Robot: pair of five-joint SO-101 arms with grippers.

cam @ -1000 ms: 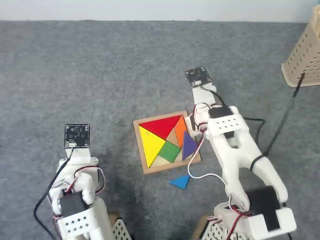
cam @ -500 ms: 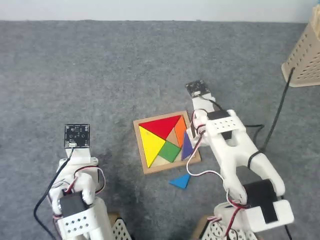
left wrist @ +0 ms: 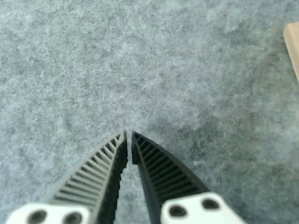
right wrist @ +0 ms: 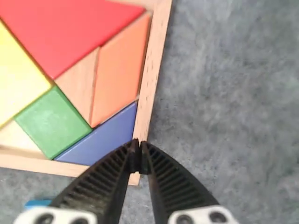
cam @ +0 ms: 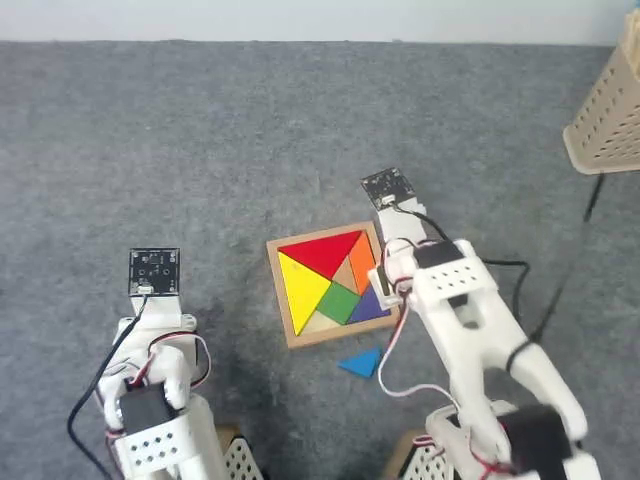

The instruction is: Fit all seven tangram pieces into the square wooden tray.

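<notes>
Square wooden tray (cam: 335, 336) – set askew on the grey carpet (cam: 200, 150), between the two arms and nearer the right one.

Pieces lying flat inside the tray:
- red triangle (cam: 325, 252), along the far rim
- yellow triangle (cam: 300, 288), against the rim on the left arm's side
- green square (cam: 342, 302), near the middle
- orange parallelogram (cam: 360, 268), along the rim on the right arm's side
- violet triangle (cam: 372, 306), in the near corner on that side

A wood-coloured triangle (right wrist: 79, 88) is seen between red, orange and green. Whether it is a piece or bare floor cannot be told.

Blue triangle (cam: 362, 362) – outside the tray, flat on the carpet just beside its near rim.

Right gripper (right wrist: 138, 151): jaws pressed together with nothing held. The tips are placed over the tray rim (right wrist: 154, 60), at the point of the violet triangle (right wrist: 103, 140).

Left gripper (left wrist: 127, 137): jaws drawn almost together and nothing gripped. It is held over bare carpet, well apart from the tray.

Beige perforated basket (cam: 610, 110): at the far edge on the right arm's side.
</notes>
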